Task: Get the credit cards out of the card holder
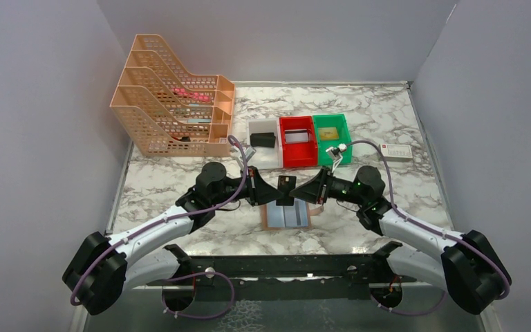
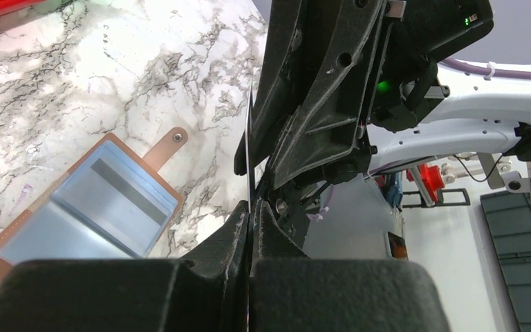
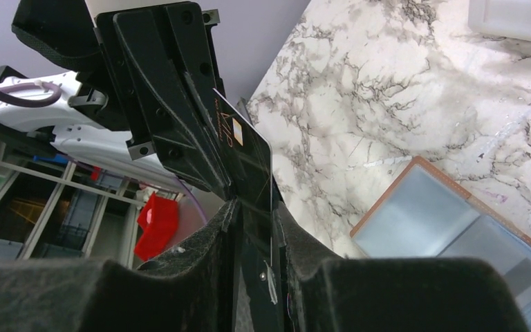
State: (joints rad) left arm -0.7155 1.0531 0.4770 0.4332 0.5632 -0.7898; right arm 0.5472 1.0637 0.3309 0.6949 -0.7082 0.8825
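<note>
While above card holder (image 1: 287, 216), credit card (image 1: 288, 185) edgewise in left gripper (image 2: 250, 214)

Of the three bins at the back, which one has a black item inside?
The white bin, leftmost of the three: a black object lies in it. The red bin and green bin hold nothing black.

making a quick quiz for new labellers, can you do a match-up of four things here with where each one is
Things:
1. card holder
2. black card
3. red bin
4. file rack

Places:
A. between the white bin and the green bin
B. lying open on the table, below the grippers
C. far left corner of the table
D. up off the table, pinched in the left gripper

Pairs: 1-B, 2-D, 3-A, 4-C
</note>
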